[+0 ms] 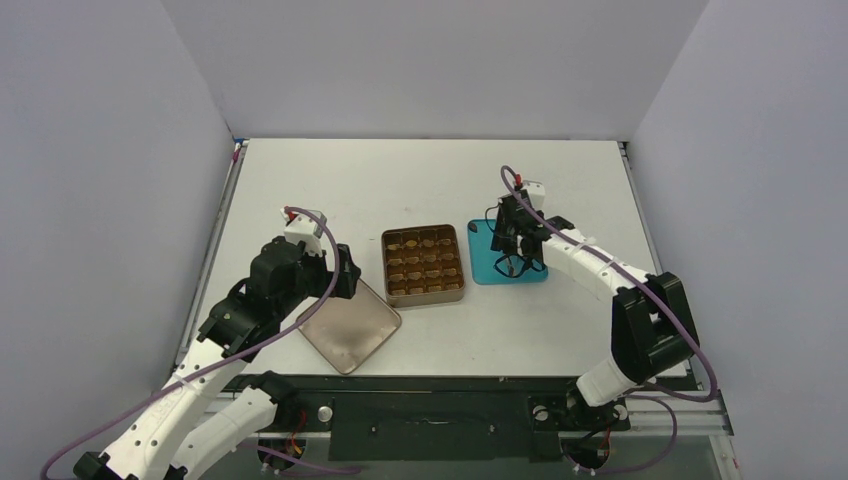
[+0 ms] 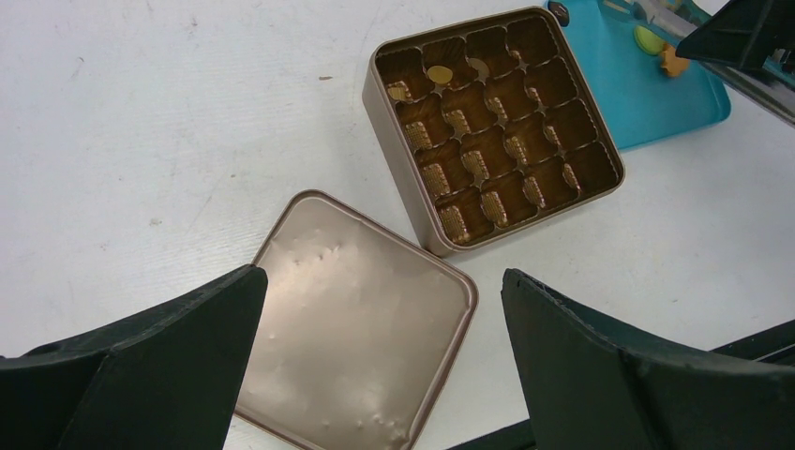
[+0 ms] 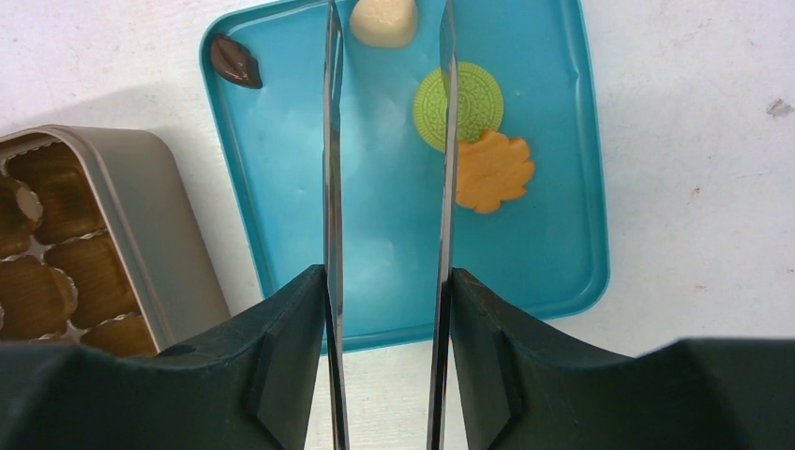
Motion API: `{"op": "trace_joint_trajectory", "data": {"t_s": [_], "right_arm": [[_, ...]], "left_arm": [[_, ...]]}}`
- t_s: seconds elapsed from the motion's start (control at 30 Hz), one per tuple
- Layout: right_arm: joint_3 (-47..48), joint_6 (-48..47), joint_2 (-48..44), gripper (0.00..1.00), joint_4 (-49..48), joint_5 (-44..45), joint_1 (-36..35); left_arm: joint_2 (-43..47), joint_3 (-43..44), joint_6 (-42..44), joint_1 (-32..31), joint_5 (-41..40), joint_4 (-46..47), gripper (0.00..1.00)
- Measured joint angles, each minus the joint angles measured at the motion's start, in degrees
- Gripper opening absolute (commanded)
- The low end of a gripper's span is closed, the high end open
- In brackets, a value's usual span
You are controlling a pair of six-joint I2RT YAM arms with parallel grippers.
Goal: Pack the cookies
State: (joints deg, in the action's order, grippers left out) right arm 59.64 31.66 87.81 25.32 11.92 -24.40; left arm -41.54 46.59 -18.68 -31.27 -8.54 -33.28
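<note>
Hovering over the loose tin lid, the left gripper has its fingers spread wide and holds nothing. Just right of the lid stands the cookie tin, its grid of paper-lined compartments nearly all vacant. Two small round pieces seem to lie in the far row, though they are too small to be sure.

Further right sits the teal tray, touching or nearly touching the tin. It carries the remaining cookies: a dark one in its far left corner, a cream one, a green disc and an orange flower shape touching the disc.

The right gripper is clamped on the tweezers. Their blades stand apart, either side of the cream cookie, gripping nothing. How high the tips are above the tray I cannot tell.

The risks, as I judge them:
- **Off-centre squeeze:** it could flick the cream cookie off the tray.
- **Crossing blade:** the right blade crosses the edges of the green and orange pieces in this view, so descending may nudge them.
- **Too much pressure:** it could crumble the cookie.
- **Too little pressure:** the cookie could drop before it reaches a compartment.
</note>
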Motion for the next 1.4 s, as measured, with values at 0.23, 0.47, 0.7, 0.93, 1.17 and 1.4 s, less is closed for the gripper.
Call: {"op": "trace_joint_trajectory", "data": {"t_s": [0.23, 0.47, 0.7, 0.93, 1.17, 1.4], "right_arm": [[0.02, -0.61, 2.54, 0.45, -0.72, -0.83, 0.66], [0.02, -1.01, 4.04, 0.37, -1.55, -1.77, 0.81], [0.02, -1.01, 4.04, 0.24, -2.14, -2.16, 0.81], [0.02, -1.05, 3.91, 0.17, -2.1, -2.43, 0.81], [0.02, -1.07, 0.61, 0.16, -1.09, -2.84, 0.72], [0.02, -1.09, -5.07, 0.16, 0.72, -2.03, -1.03]], "left_arm": [[-0.24, 0.0, 0.0, 0.04, 0.0, 0.0, 0.97], [-0.48, 0.0, 0.0, 0.35, 0.0, 0.0, 0.96], [-0.57, 0.0, 0.0, 0.72, 0.02, 0.0, 0.97], [-0.55, 0.0, -0.02, 0.74, 0.02, 0.0, 0.97], [-0.52, 0.0, -0.02, 0.74, 0.02, 0.0, 0.96], [-0.46, 0.0, -0.02, 0.74, 0.02, 0.0, 0.97]]}}
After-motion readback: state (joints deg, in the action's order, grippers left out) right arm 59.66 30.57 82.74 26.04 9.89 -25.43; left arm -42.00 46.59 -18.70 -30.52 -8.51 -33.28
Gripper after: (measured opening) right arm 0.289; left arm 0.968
